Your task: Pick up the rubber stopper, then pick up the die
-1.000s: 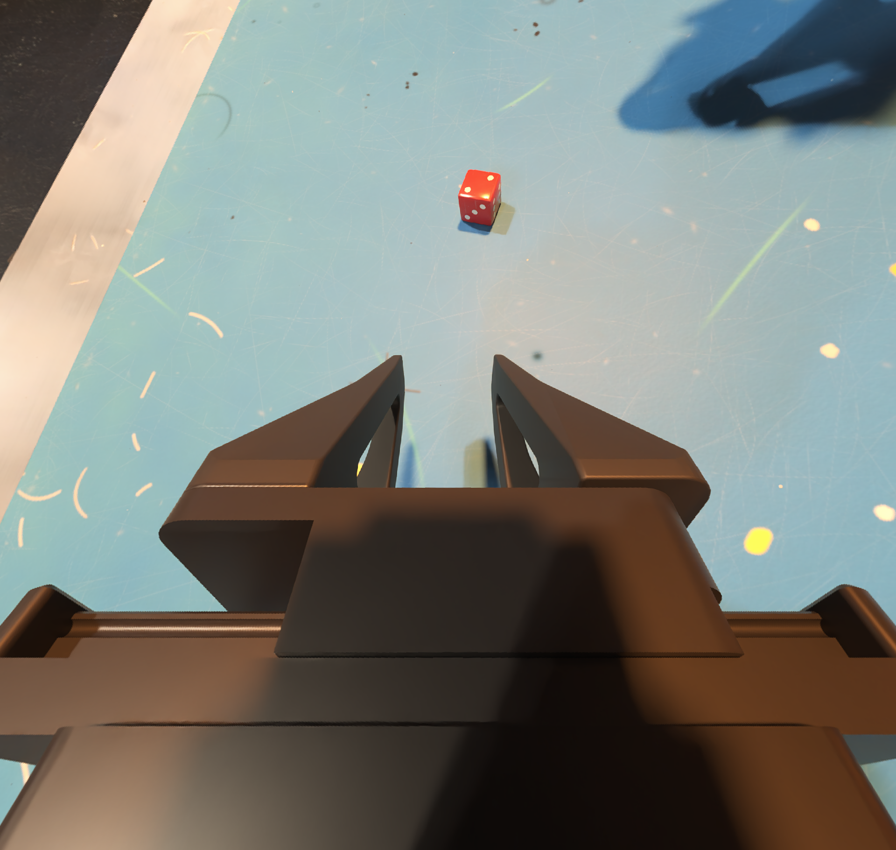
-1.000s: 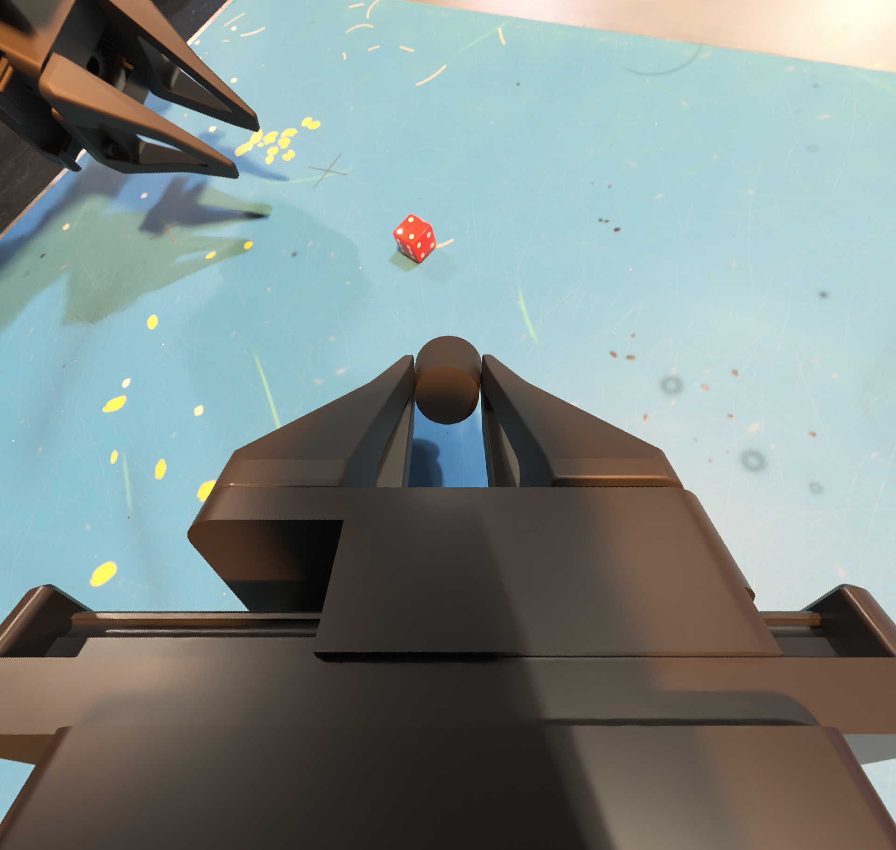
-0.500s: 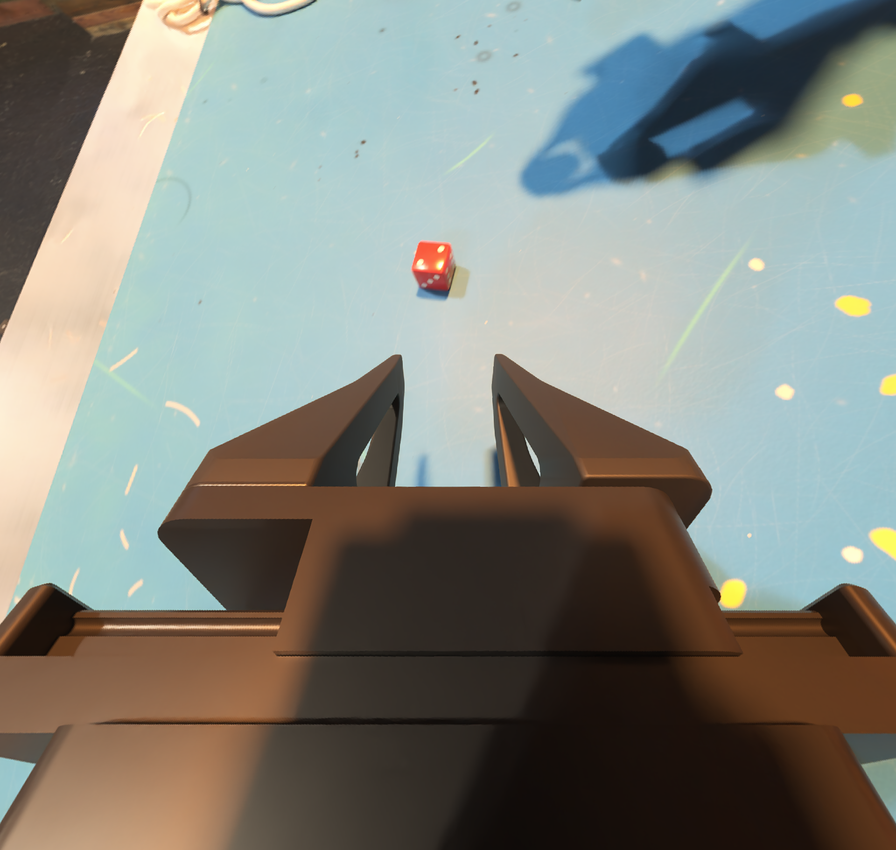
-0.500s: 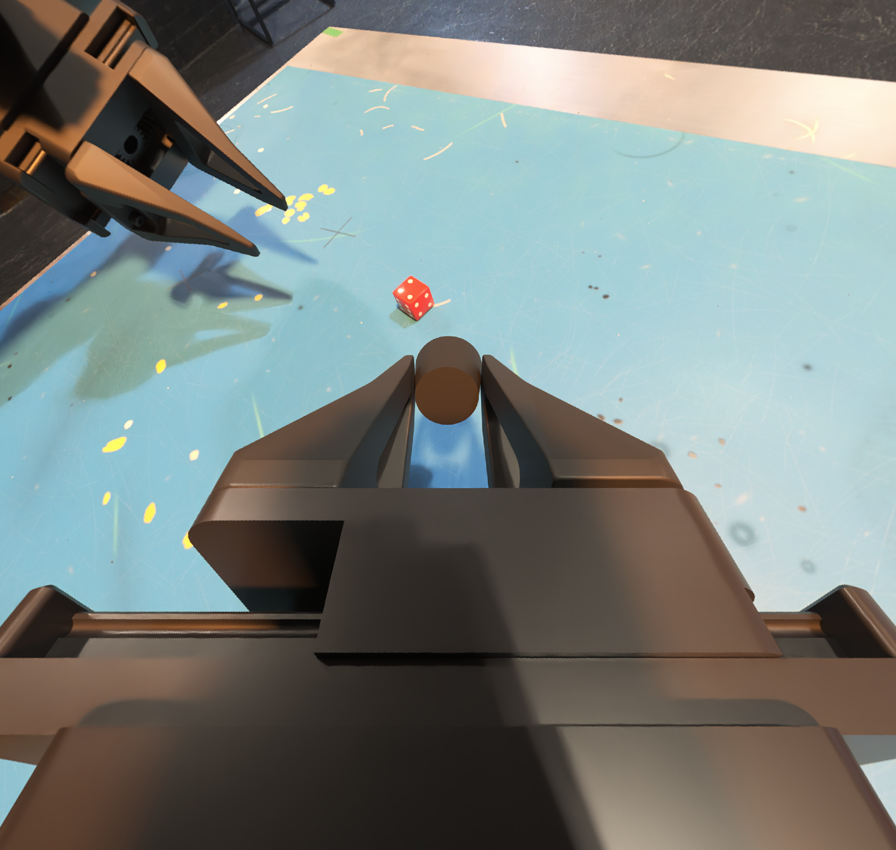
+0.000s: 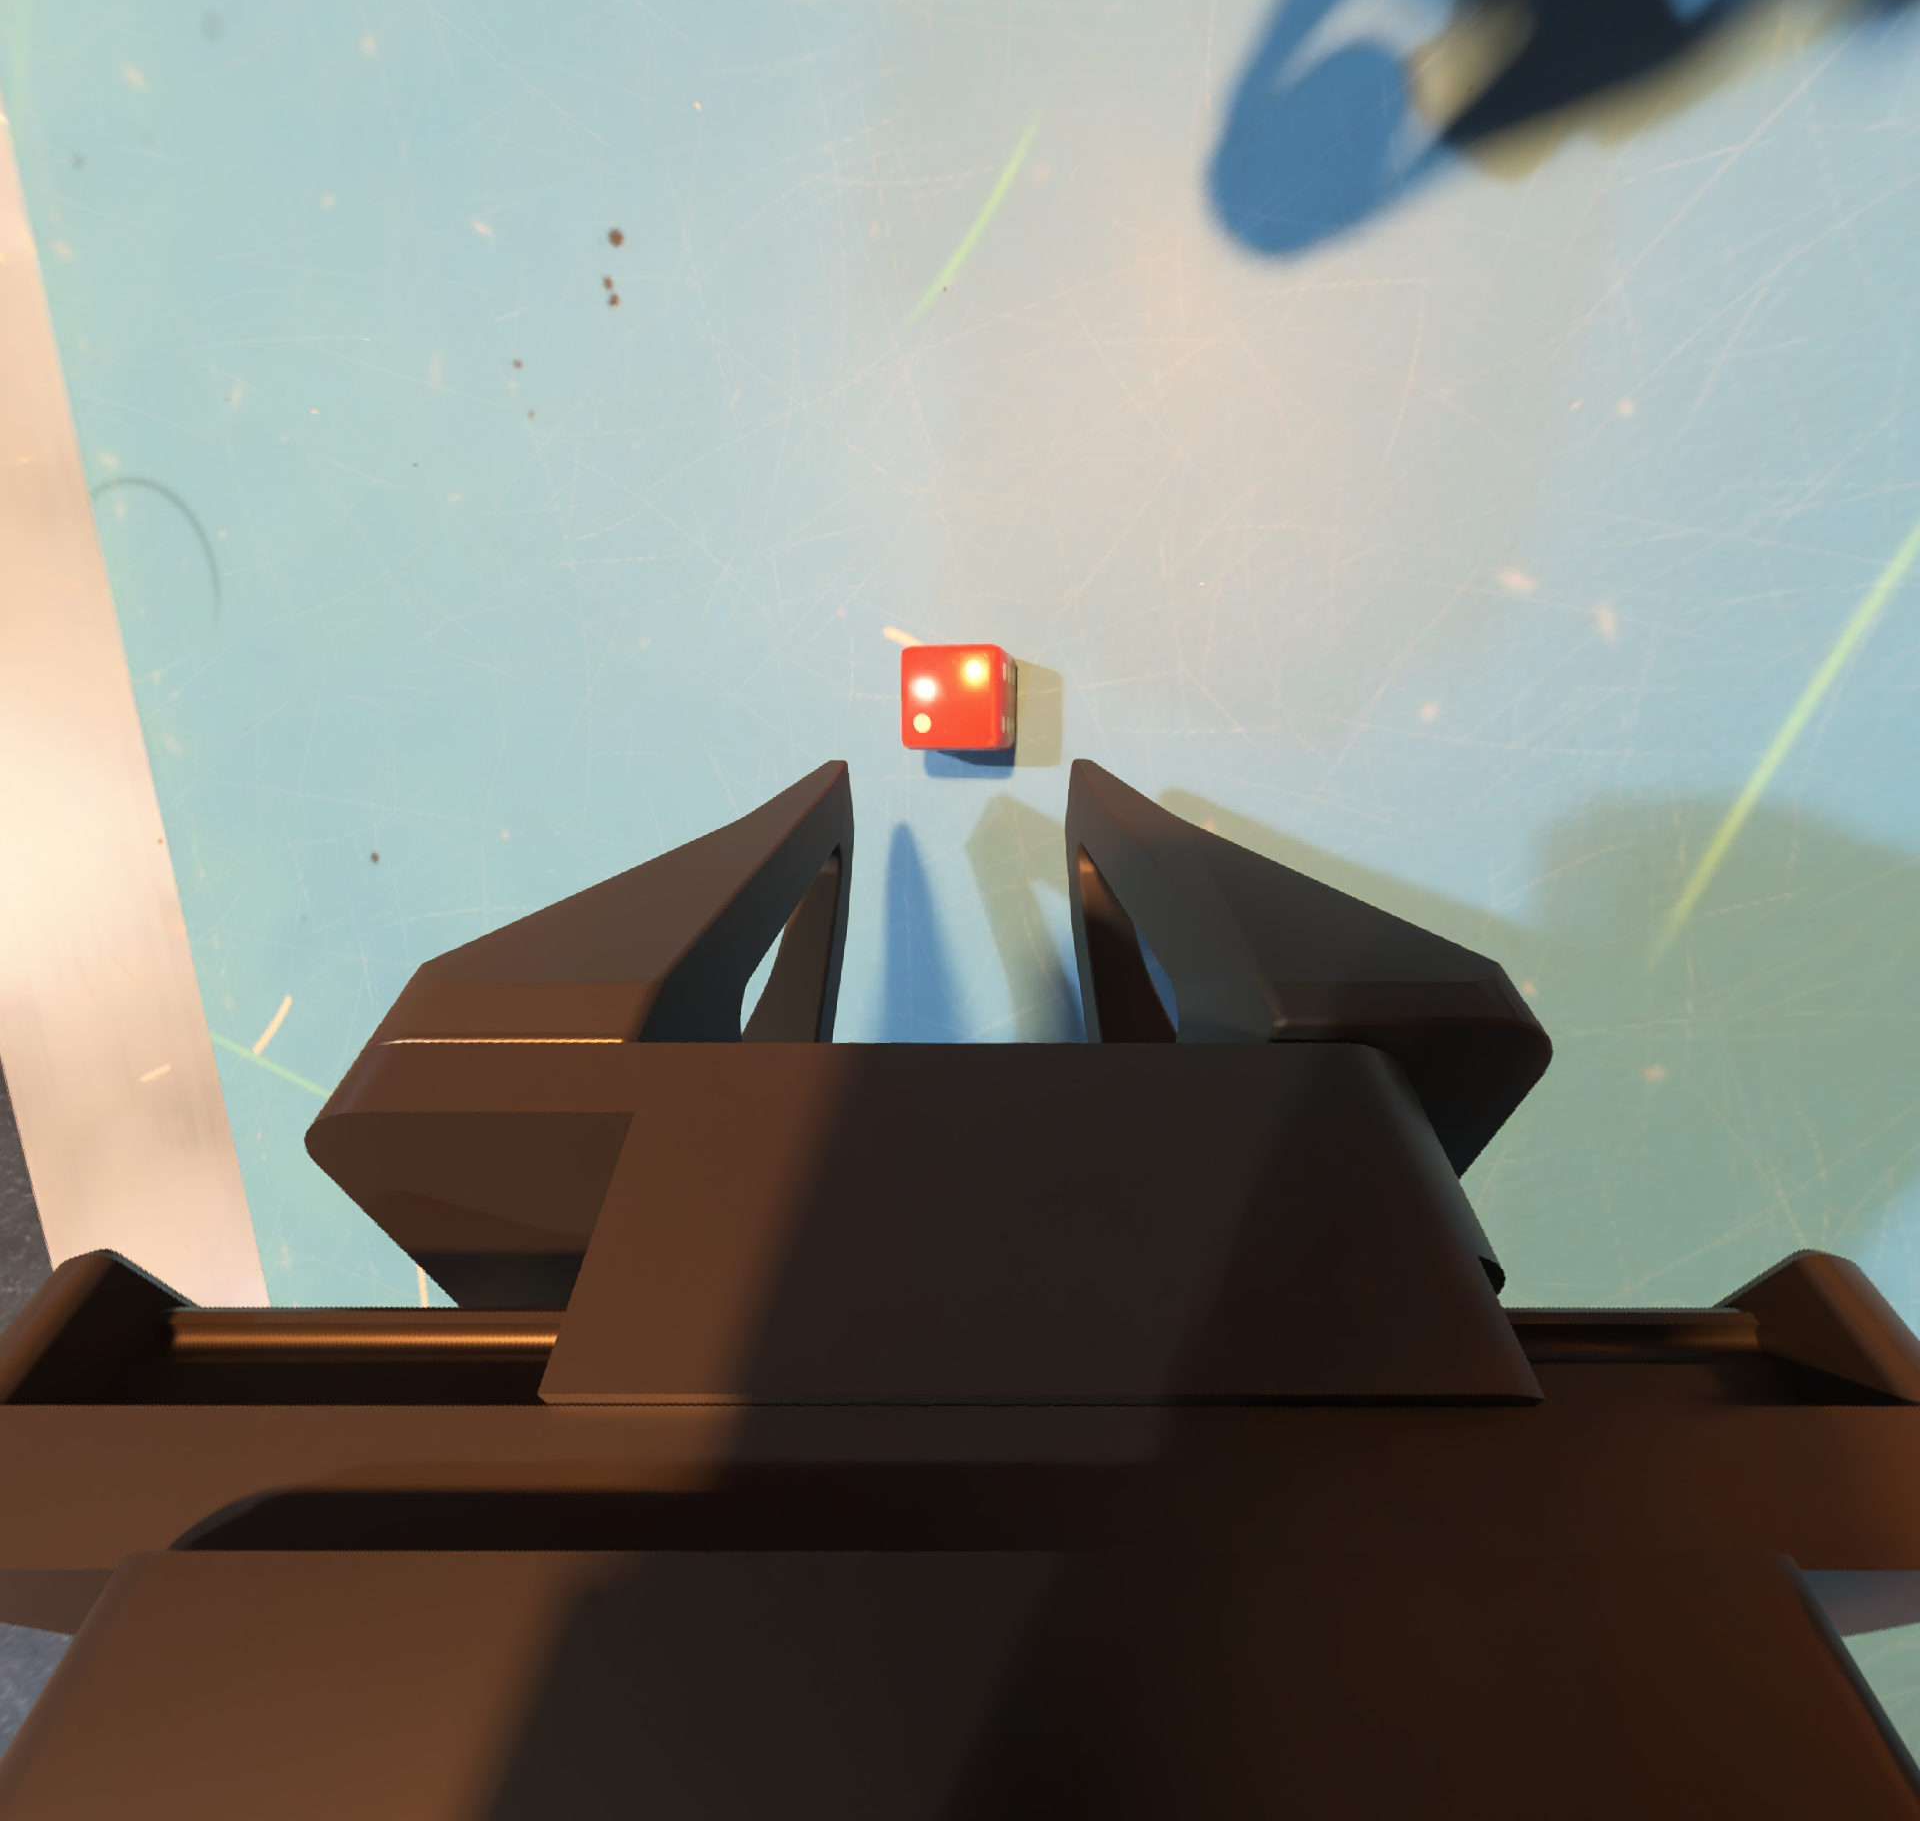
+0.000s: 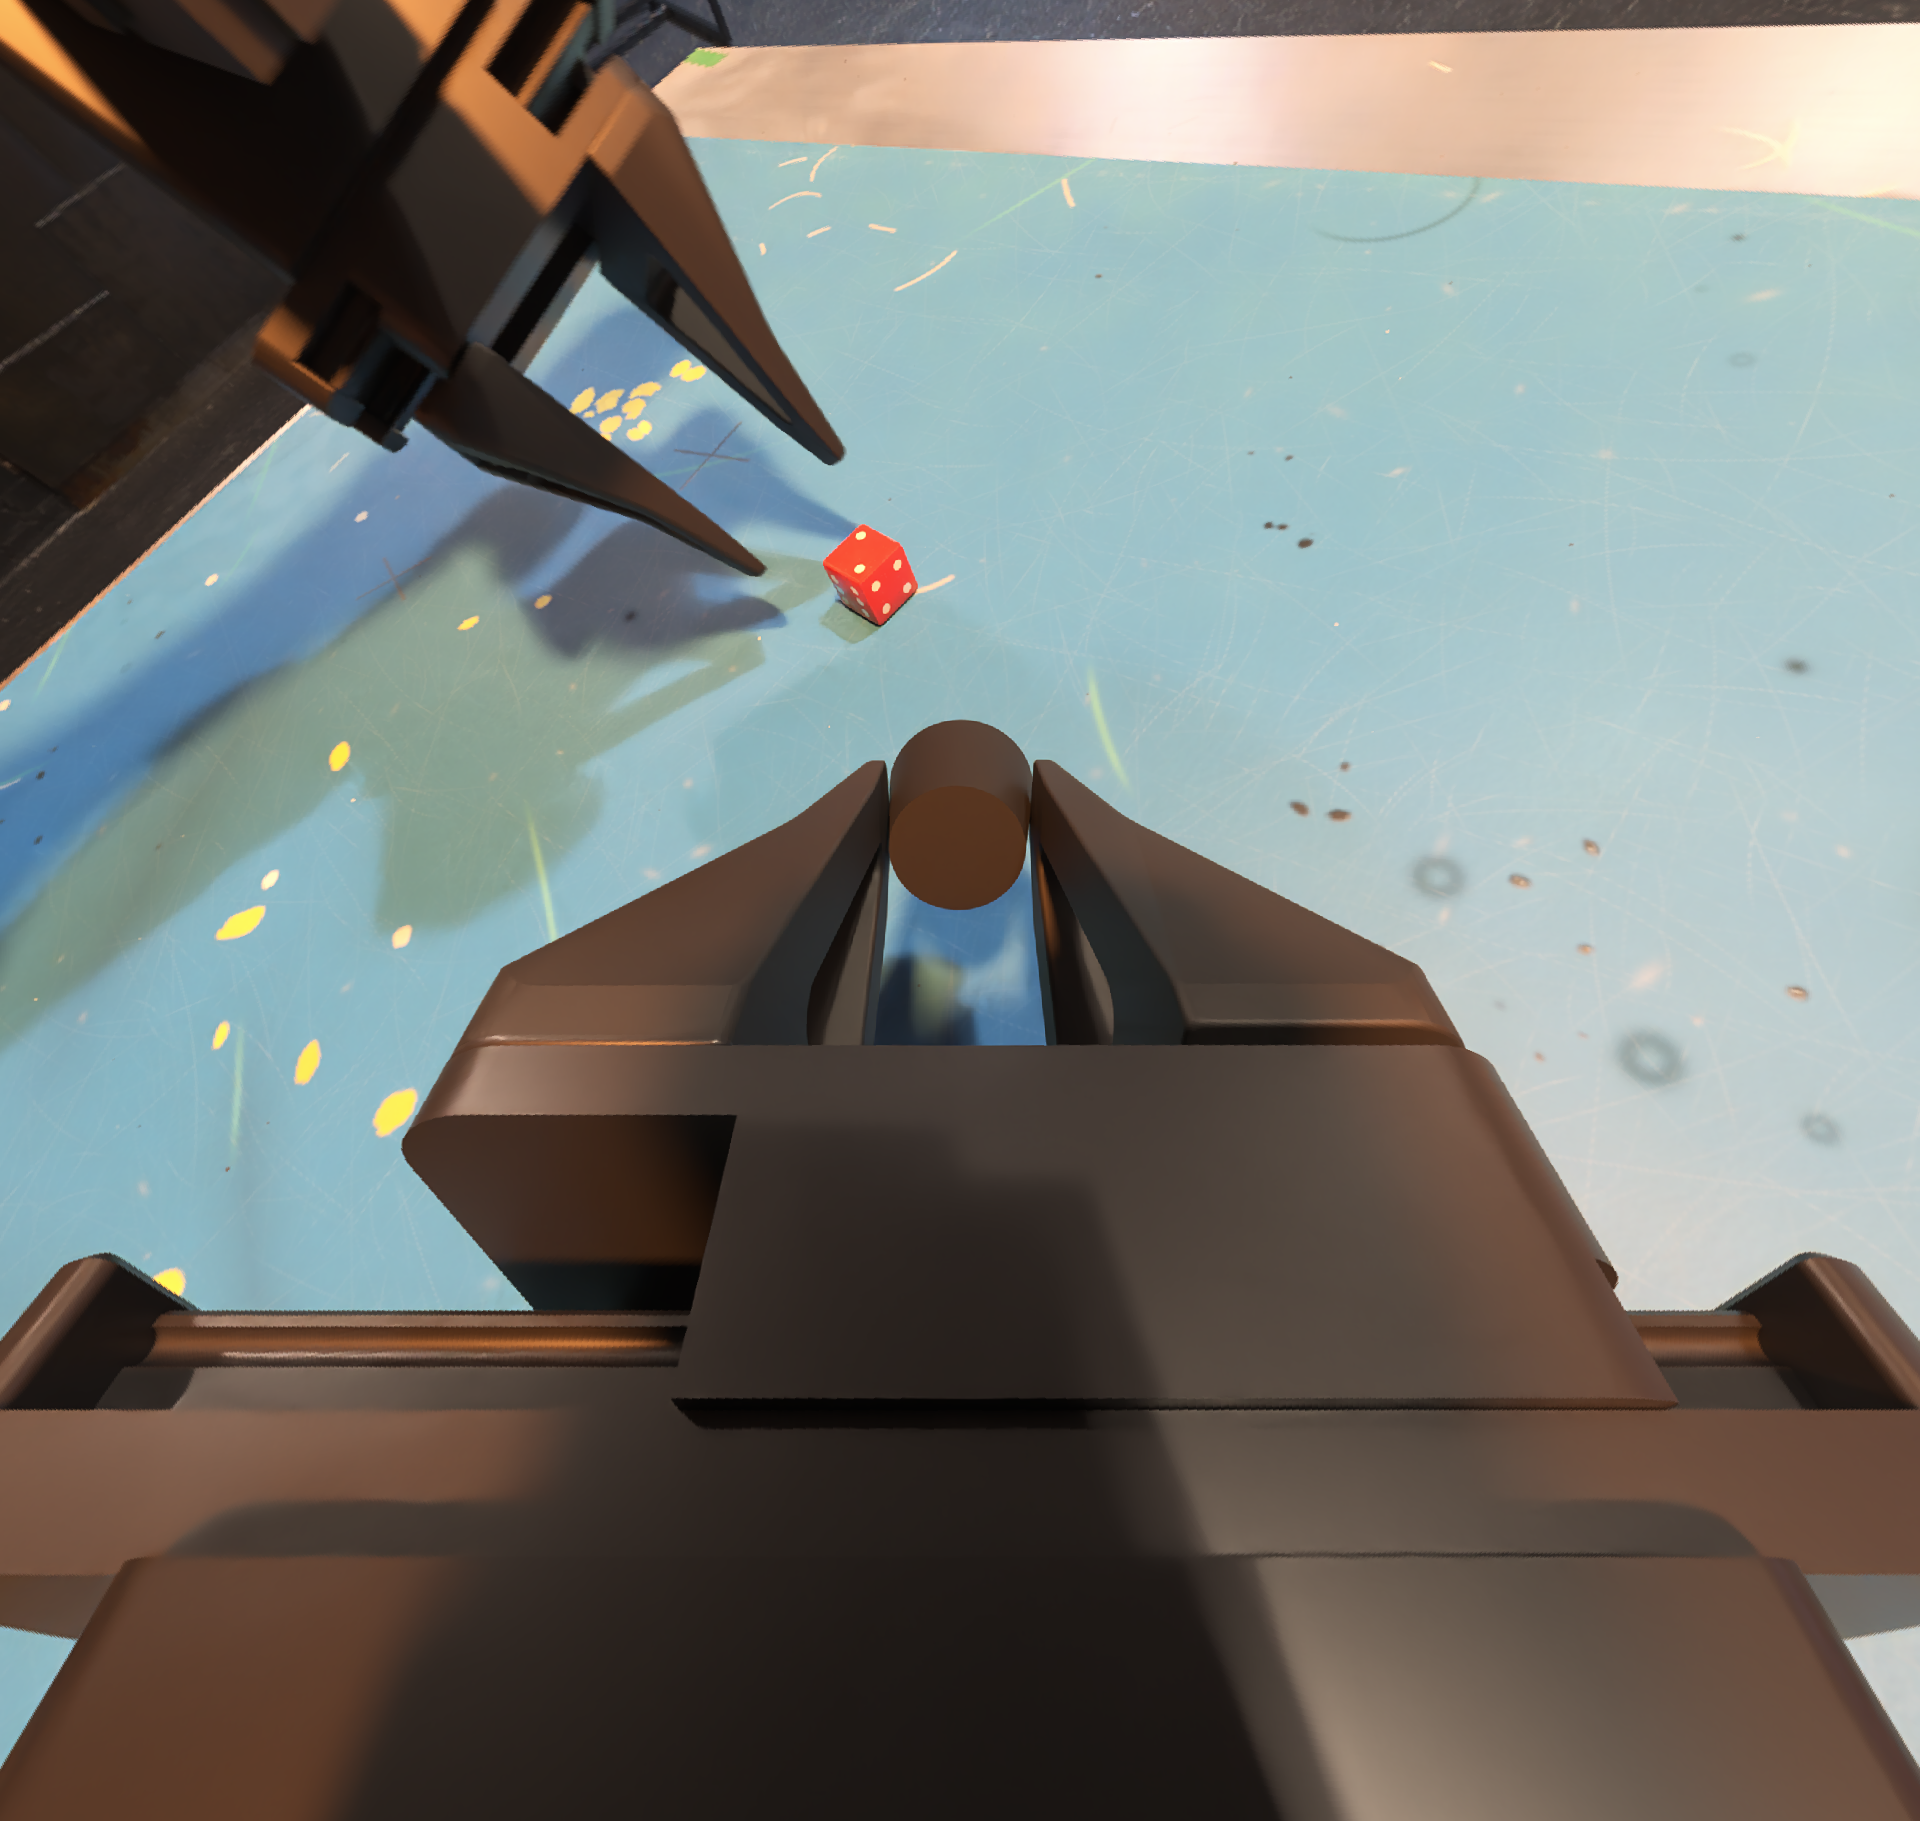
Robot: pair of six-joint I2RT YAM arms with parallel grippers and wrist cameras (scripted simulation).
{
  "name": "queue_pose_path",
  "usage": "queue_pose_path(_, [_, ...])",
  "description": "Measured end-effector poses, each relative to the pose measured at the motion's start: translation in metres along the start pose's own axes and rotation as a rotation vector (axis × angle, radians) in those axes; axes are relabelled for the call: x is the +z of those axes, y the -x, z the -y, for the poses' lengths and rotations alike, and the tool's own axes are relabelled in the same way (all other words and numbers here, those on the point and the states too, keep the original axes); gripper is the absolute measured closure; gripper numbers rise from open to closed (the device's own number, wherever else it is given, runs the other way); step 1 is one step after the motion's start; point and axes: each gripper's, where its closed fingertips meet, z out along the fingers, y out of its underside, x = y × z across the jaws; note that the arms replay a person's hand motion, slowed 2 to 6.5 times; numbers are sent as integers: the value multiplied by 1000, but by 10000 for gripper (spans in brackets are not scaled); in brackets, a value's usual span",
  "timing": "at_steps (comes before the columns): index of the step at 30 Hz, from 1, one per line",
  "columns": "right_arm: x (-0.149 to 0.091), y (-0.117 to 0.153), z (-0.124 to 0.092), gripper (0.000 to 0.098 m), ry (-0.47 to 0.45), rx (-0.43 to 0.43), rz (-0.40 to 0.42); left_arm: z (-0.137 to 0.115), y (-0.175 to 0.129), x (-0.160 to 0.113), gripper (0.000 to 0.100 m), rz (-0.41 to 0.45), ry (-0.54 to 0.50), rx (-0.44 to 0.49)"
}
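Observation:
A small red die (image 5: 956, 709) with white pips lies on the blue mat, just beyond my left gripper (image 5: 958, 765), which is open and empty with the die centred ahead of its fingertips. In the right wrist view the die (image 6: 871, 573) sits on the mat past my right gripper (image 6: 960, 769), which is shut on a dark brown cylindrical rubber stopper (image 6: 958, 826) and holds it above the mat. The left gripper (image 6: 800, 514) shows there too, tilted down, its fingertips right beside the die.
The blue mat (image 6: 1351, 524) is scratched and spotted with yellow and brown flecks. A bare metal table border (image 5: 73, 836) runs along the left in the left wrist view and along the far side (image 6: 1299, 98) in the right wrist view. Dark floor lies beyond.
My left gripper has come down and forward, so the die is now just beyond its fingertips. My right gripper keeps its hold on the stopper and has come down a little.

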Motion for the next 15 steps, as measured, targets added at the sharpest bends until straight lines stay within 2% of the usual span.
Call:
queue_pose_path(7, [-1,0,-1,749,1,8,17,3,3,20,688,-80,109,19])
queue_pose_path(15, [-1,3,-1,749,6,3,30,7,0,26,758,-197,161,-83])
